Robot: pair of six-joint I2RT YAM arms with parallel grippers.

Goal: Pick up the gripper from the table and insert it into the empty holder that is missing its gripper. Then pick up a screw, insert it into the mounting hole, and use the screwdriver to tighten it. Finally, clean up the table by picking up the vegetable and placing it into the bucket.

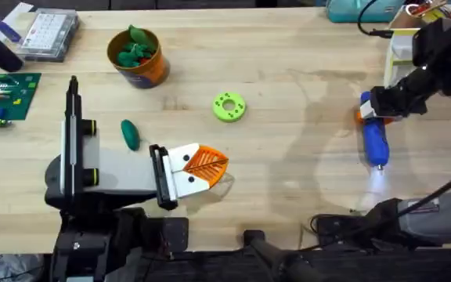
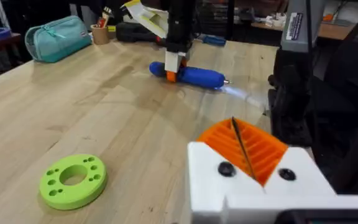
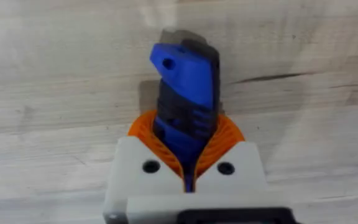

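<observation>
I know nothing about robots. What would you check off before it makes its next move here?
1. Right gripper clamped on the screwdriver: ok.
2. Screwdriver lying flat on the table: ok.
3. Vegetable in the bucket: not ok, it lies on the table, apart from it.
4. Bucket upright: ok.
5. Room left in the bucket: cannot tell, green items already sit inside.
6. Left gripper open to grasp the vegetable: not ok, shut.

Workshop: wooden bench [image 1: 288, 47], circuit board [image 1: 5, 95], parts box [image 1: 48, 33].
</observation>
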